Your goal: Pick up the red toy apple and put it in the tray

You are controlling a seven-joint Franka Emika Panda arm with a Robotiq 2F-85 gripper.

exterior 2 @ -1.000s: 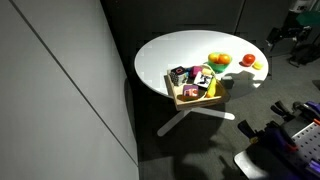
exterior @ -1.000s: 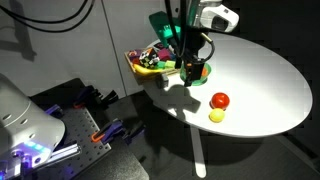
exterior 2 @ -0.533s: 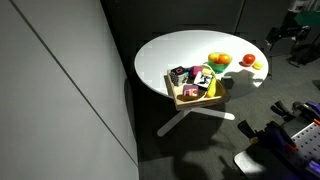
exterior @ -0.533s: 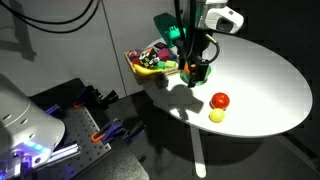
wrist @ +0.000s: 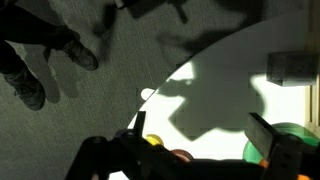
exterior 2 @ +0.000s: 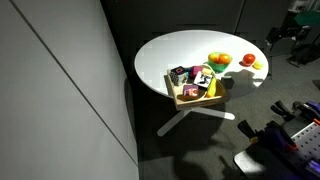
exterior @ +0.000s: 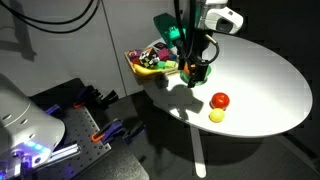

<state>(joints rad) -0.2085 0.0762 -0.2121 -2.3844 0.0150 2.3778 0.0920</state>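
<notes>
Red and glossy, the toy apple (exterior: 220, 100) is seen lying on the white round table (exterior: 260, 75), near the table's edge and outside the tray (exterior: 140, 68). It is not touched by anything. A small yellow ball (exterior: 216, 115) is placed just beside the apple, on the side closer to the table's rim; whether the two are touching cannot be told. In an exterior view the apple (exterior 2: 248, 60) and the ball (exterior 2: 258, 65) are shown close together in the same way.

Going away from the apple, an orange fruit (exterior 2: 218, 60) with a green bowl is found between the apple and the tray (exterior 2: 195, 103). The tray is set well apart from the apple, at the table's edge, and is filled with dark and colourful toy cubes and a banana.

The gripper (exterior: 196, 74) is held high over the table beside the orange fruit, near the apple but clearly apart from it. In the wrist view the fingers (wrist: 275, 140) are seen spread wide, with the table surface, the yellow ball and part of the apple seen far below between them, so nothing is grasped. A green shape and a small yellow spot are visible at the lower edge of that dark view.
</notes>
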